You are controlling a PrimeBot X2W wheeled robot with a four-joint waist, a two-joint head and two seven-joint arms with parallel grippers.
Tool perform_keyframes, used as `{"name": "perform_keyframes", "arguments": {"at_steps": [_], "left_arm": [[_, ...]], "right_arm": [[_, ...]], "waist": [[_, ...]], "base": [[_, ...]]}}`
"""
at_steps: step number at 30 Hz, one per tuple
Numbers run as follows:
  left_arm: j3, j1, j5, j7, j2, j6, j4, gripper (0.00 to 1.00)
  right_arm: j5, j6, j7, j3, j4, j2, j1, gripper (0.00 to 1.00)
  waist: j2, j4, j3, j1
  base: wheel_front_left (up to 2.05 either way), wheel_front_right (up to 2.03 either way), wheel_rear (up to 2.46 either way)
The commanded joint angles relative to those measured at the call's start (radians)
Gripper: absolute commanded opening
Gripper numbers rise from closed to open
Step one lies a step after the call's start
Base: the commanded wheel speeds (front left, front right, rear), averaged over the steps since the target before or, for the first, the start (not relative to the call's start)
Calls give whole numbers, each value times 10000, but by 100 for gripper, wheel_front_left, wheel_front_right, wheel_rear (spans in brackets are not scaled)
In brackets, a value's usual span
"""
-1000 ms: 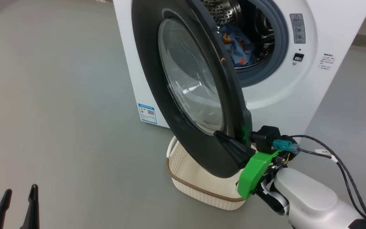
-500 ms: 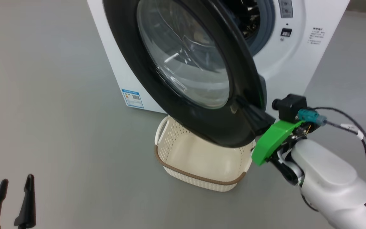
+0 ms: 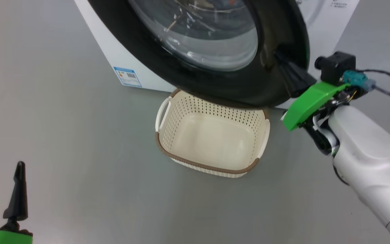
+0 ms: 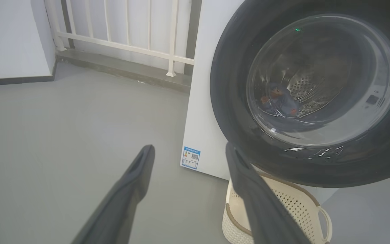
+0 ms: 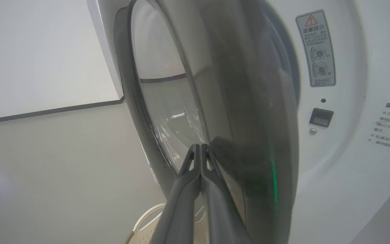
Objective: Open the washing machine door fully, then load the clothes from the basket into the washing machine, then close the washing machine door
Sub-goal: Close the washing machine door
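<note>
While the right tool (image 5: 200, 146), pressed together, rests against the door's (image 3: 201, 83) rim, the left tool (image 3: 5, 167) hangs spread, well apart. The basket (image 3: 212, 168) sits below the right tool.

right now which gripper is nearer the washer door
Right. The right gripper, shut, lies against the black rim of the door, at its lower right. The left gripper is open, off to the left above the floor, apart from the door.

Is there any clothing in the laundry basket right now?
No, the basket has a bare cream bottom and perforated walls in plain sight, with no fabric inside.
</note>
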Motion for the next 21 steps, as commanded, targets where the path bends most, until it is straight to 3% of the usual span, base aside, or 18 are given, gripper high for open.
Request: {"name": "perform_keyframes", "arguments": {"at_steps": [1,21], "left_arm": [[361,-458,-123,-74,488,6,-256,100],[242,-1510,-499,-74,574,6,-439,100]], "right_arm": [[-202,-6,-91,-135,3,-4,-377,0],[-1427,-6,-91,-1382,1172,-36,-3214,0]], "waist": [[0,-94,492,-2],[0,72,2496,-2]], "base": [[0,0,0],[0,0,0]]}}
